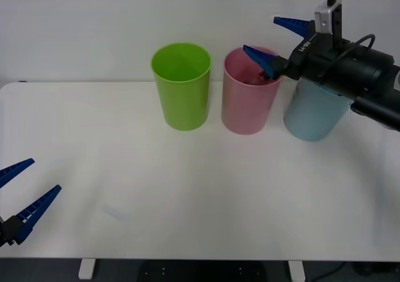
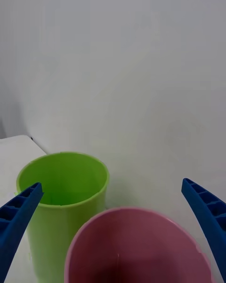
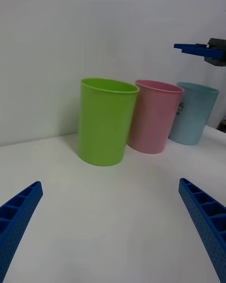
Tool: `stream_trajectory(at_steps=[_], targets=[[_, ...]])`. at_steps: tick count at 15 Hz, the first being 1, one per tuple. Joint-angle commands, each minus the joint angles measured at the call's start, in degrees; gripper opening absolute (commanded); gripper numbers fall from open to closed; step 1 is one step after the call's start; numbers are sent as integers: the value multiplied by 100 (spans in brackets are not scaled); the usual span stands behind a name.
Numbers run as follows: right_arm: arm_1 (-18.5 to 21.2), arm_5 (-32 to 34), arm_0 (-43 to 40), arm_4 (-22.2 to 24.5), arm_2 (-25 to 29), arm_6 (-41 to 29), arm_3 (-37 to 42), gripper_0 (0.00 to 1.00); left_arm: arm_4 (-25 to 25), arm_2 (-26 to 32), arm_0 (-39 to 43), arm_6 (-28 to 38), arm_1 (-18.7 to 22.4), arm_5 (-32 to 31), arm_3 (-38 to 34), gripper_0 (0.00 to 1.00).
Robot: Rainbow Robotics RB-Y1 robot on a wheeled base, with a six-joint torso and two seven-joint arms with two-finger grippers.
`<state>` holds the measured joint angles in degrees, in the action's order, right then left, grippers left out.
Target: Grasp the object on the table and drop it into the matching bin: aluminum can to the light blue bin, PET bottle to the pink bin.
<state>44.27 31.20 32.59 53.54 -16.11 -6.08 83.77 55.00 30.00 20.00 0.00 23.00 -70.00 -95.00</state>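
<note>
**Right end effector open over the pink bin, left end effector idle at the counter's near edge**

At the far left of the front view, the left end effector (image 1: 19, 197) sits low by the near edge of the white counter (image 1: 187, 194). Its two blue ribbed fingers are spread apart and hold nothing.

Three tall cups stand in a row toward the back of the counter. First comes a lime green bin (image 1: 181, 85). Just beside it is the pink bin (image 1: 249, 100). Just beside that is the light blue bin (image 1: 314, 116), whose upper part is hidden behind the black right arm.

The right end effector (image 1: 275, 41) is raised above the row, at the pink bin's rim. Its fingers are spread wide and empty; one blue finger (image 1: 259, 58) points left across the pink bin's opening, the other (image 1: 294, 24) sits higher, above and to the right of the rim. In the right wrist view, the pink bin's open mouth (image 2: 136, 245) lies directly below and between the two parted fingers, with the green bin (image 2: 63, 188) beyond it.

A small dark reddish shape shows inside the pink bin by the lower finger in the front view; whether it is the PET bottle cannot be told.
</note>
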Motion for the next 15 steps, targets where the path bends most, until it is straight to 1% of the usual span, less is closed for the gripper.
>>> stream_trajectory(at_steps=[1, 5, 9, 14, 15], targets=[[82, 1, -393, -1, 161, 19, 385, 100, 0, 0, 0, 0, 0, 0, 0, 100], [161, 97, -1061, -1, 478, 133, 921, 100, 0, 0, 0, 0, 0, 0, 0, 100], [161, 651, -1694, -1, 961, 344, 1211, 100, 0, 0, 0, 0, 0, 0, 0, 100], [161, 1117, -2459, 16, 1462, 643, 1537, 100, 0, 0, 0, 0, 0, 0, 0, 100], [161, 1213, -2635, 16, 1567, 837, 1563, 100, 0, 0, 0, 0, 0, 0, 0, 100]])
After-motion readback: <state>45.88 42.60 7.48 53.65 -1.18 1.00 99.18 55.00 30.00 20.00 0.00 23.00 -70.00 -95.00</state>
